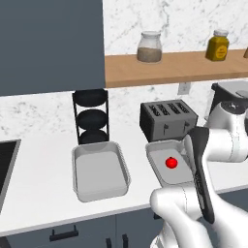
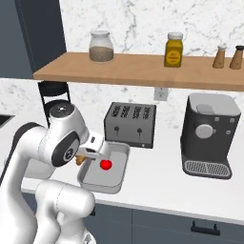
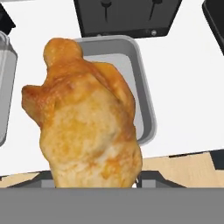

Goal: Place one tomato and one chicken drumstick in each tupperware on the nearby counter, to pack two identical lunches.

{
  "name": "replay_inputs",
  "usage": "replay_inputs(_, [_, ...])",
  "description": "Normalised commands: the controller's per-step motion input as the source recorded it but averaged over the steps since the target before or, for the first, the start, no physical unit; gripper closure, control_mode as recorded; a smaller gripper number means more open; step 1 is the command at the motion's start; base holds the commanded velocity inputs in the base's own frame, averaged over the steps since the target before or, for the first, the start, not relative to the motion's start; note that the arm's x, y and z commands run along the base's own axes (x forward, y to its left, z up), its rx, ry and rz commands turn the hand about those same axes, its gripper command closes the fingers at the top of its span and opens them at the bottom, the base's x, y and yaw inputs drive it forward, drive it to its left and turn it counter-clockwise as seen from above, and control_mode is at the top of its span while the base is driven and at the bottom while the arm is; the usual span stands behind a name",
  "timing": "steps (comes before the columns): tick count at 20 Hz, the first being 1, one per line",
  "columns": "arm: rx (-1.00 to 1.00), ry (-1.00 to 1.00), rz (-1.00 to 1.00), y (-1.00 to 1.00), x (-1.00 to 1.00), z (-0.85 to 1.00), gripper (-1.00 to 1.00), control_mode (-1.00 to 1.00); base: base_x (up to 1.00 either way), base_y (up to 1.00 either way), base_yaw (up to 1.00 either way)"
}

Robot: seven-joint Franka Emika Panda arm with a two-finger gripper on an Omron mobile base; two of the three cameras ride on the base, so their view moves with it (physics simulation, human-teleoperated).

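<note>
A golden-brown chicken drumstick sits between my gripper's fingers, which are shut on it, bone end pointing away. In the right base view the gripper hangs over the left rim of the right tupperware, and an orange bit of the drumstick shows under the hand. A red tomato lies in that tray, also seen from the left. The left tupperware is empty. Both stand on the white counter.
A dark slotted toaster stands right behind the right tray. A black rack of dark bowls is behind the left tray. A coffee machine is at the right, a sink edge at the far left. A wooden shelf with jars hangs above.
</note>
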Motion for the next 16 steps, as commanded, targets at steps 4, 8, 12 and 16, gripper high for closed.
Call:
replay_inputs(4, [-0.02,0.03,-0.01,-0.03,0.37,-0.44,1.00,-1.00,0.00,0.00,0.00])
replay_inputs(8, [0.00,0.08,0.00,-0.14,0.16,-0.46,1.00,-1.00,0.00,0.00,0.00])
replay_inputs(12, [0.00,0.11,-0.15,0.03,0.03,-0.45,1.00,-1.00,0.00,0.00,0.00])
replay_inputs(16, [0.00,0.06,-0.36,0.12,0.04,-0.40,1.00,-1.00,0.00,0.00,0.00])
